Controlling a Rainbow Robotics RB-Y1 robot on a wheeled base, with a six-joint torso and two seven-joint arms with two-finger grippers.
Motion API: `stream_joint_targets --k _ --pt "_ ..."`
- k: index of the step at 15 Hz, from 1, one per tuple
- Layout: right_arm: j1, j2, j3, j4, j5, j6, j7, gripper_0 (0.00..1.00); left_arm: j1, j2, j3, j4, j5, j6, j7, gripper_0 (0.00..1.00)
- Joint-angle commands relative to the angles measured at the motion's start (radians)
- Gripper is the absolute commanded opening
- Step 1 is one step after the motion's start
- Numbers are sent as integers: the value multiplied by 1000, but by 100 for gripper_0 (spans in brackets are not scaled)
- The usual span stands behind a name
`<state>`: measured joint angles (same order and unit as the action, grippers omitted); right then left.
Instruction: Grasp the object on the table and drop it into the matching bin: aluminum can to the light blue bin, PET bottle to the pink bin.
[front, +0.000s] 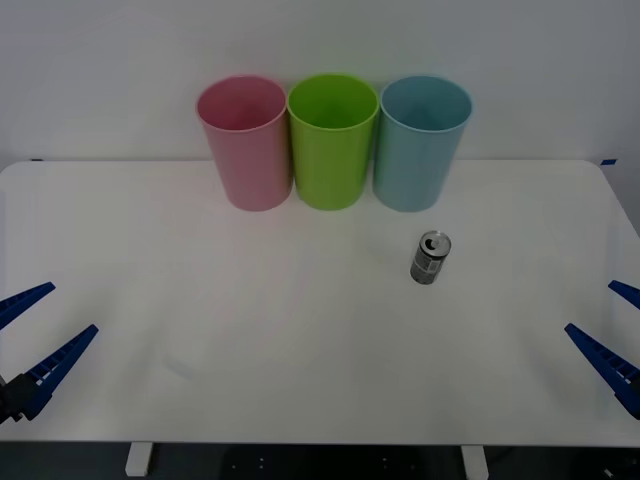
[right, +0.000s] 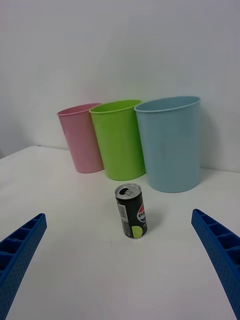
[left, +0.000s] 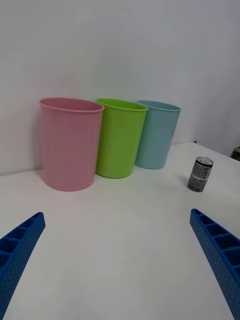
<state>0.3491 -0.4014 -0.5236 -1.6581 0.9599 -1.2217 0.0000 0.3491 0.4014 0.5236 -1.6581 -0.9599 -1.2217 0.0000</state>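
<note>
A small dark aluminum can with a silver top stands upright on the white table, a little in front of the light blue bin. The pink bin stands at the left end of the row of bins. My right gripper is open at the table's right front edge, well short of the can. High above the left front edge, my left gripper is open and holds nothing.
A lime green bin stands between the pink and light blue bins, all three touching in a row against the white back wall. Bare tabletop stretches between the grippers and the bins.
</note>
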Motion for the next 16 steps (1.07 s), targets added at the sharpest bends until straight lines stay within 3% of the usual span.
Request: stream_joint_targets --k 1,10,16 --pt "0 0 0 0 0 0 0 100 0 0 0 0 0 0 0 100" --pt "47 -23 57 14 -32 44 35 100 0 0 0 0 0 0 0 100" --pt "-5 -22 132 121 -32 87 262 100 0 0 0 0 0 0 0 100"
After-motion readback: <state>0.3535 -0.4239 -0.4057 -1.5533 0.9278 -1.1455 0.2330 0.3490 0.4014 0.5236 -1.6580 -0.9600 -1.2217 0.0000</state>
